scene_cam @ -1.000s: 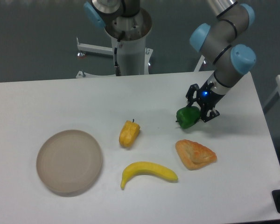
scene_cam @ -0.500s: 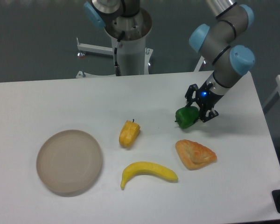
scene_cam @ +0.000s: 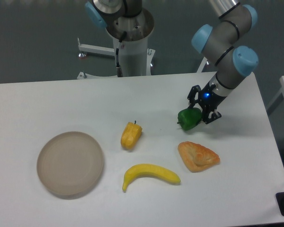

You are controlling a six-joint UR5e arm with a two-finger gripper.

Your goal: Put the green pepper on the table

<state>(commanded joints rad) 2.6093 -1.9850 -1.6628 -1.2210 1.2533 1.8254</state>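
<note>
Placement is the step in hand, I judge: my black two-finger gripper [scene_cam: 199, 113] pinches the small glossy dark-green bell pepper [scene_cam: 190, 118] between its jaws, low over the large flat white table [scene_cam: 52, 104], on the right side. I cannot tell if the pepper already touches the surface or hangs just above it. The next move probably asks me to lower a little, spread the jaws and rise straight up. The pepper looks lumpy and rounded, so it may roll. It sits near the triangular golden-brown pastry [scene_cam: 198, 156], which lies below it in the view.
</note>
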